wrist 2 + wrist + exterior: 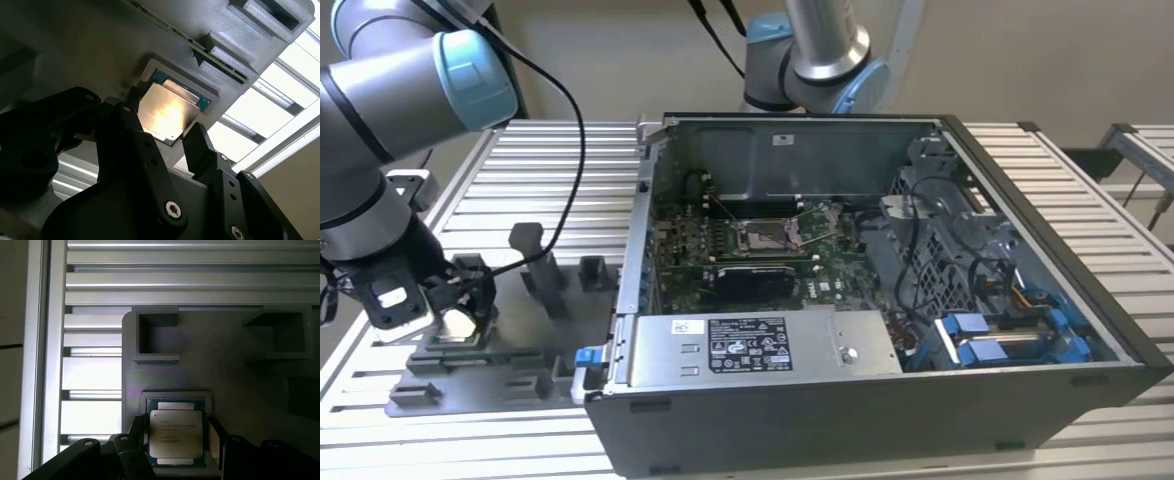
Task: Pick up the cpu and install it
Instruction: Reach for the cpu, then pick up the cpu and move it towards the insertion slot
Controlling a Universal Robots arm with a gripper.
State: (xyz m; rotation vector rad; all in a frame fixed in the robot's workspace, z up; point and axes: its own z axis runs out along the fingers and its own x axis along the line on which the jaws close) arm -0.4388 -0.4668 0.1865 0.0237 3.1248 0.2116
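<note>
Chip (176, 434) lies in its holder (225, 375) between fingers of the open pincer (165, 116); squeezing opposite edges squarely should keep it level.

**Occluded and cropped regions, fixture station**

In the exterior view the end effector (458, 305) stands in front of the cpu (454, 323), leaving only a pale sliver. How the cpu sits in the grey fixture (487, 372) cannot be resolved, and the arm (374, 110) runs off the top and left edges. In the second wrist view the end effector's black body covers the cpu's near edges and is cut by the lower edge. In the first wrist view the cpu's print is too small to read, and contact cannot be determined.
</note>
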